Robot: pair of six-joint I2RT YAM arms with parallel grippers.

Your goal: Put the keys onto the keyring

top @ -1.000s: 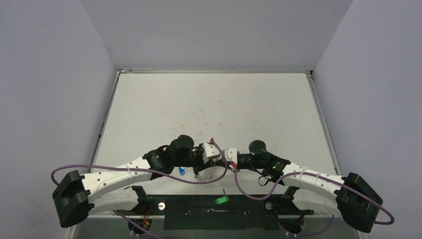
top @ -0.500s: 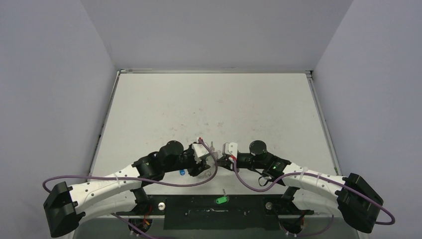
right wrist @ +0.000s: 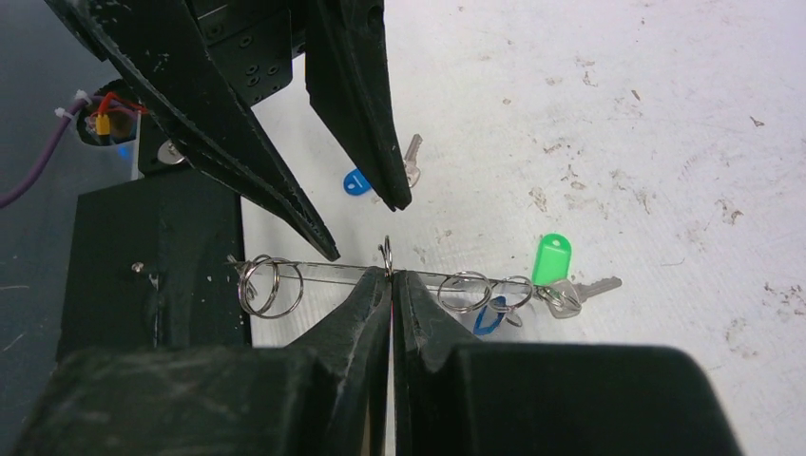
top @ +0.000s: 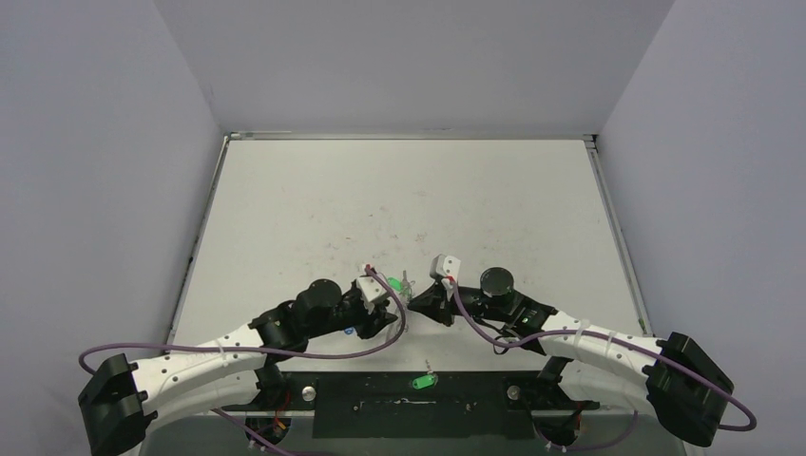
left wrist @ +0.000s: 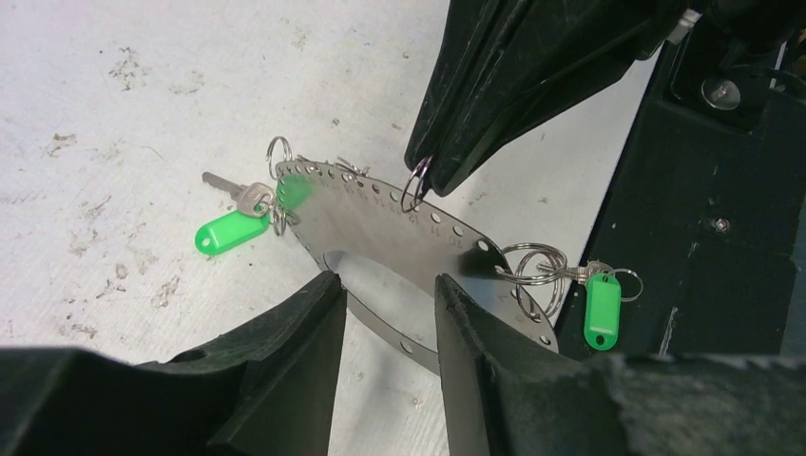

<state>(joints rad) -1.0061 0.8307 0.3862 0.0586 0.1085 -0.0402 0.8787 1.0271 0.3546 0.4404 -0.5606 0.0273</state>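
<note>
The keyring [left wrist: 380, 223], a flat silvery hoop with punched holes, hangs upright above the table. My right gripper [right wrist: 391, 275] is shut on a small split ring on its rim. One green key [left wrist: 228, 233] dangles from the hoop's far end, also seen in the right wrist view [right wrist: 551, 258]. My left gripper [left wrist: 380, 299] is open, its fingertips [left wrist: 318, 304] on either side of the hoop's near rim without touching it. A blue key [right wrist: 359, 180] lies on the table below. A second green key [top: 421, 383] lies on the black base plate.
Several empty split rings [right wrist: 271, 285] hang on the hoop, and a small blue bit [right wrist: 489, 313] dangles near the green key. The black base plate [left wrist: 703, 275] runs along the near table edge. Purple cables [top: 285, 350] loop beside both arms.
My left gripper went from shut to open and its arm drew back to the left. The right gripper carried the keyring a little farther from the bases.
</note>
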